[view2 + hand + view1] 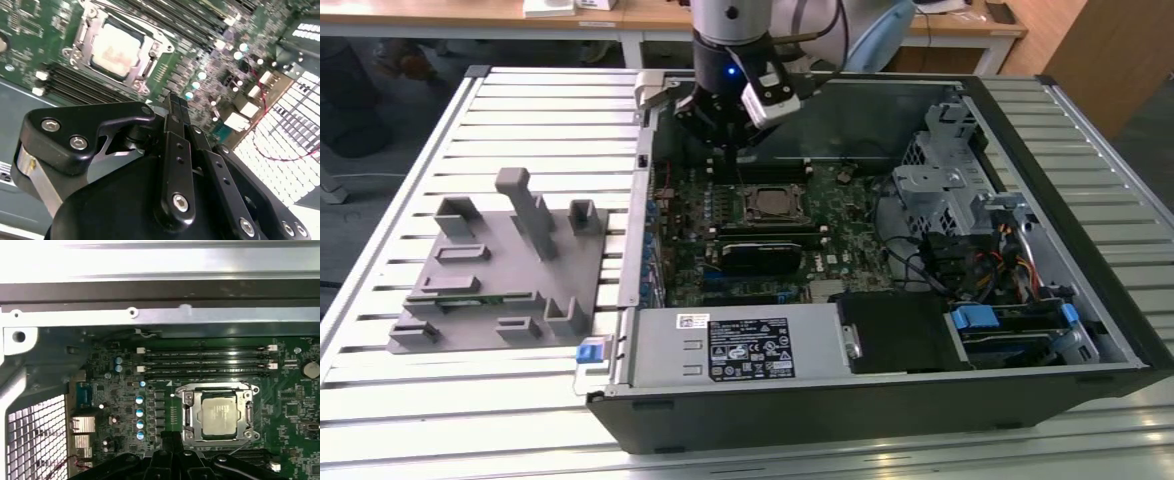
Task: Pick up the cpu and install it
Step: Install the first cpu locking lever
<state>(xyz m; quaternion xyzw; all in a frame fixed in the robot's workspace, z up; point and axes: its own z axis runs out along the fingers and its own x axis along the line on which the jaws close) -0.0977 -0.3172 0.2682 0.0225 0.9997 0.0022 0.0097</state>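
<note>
The cpu (218, 413) (115, 50), a pale silver square, lies flat inside the metal-rimmed socket frame (186, 412) on the green motherboard (120, 405). In the exterior view the socket with the cpu (767, 203) sits mid-board in the open computer case. My gripper (722, 153) hangs over the board just beyond the socket's far corner, towards the exterior view's left. Its black fingers (174, 107) lie pressed together, shut, with nothing between them. Its fingertips (170, 436) hang well above the board, clear of the cpu.
A grey plastic fixture (500, 265) stands on the slatted table at the exterior view's left. Inside the case are a black rectangular module (767, 252), the power supply (734, 345), a metal drive cage (947, 180) and loose cables. Memory slots (207, 362) run beside the socket.
</note>
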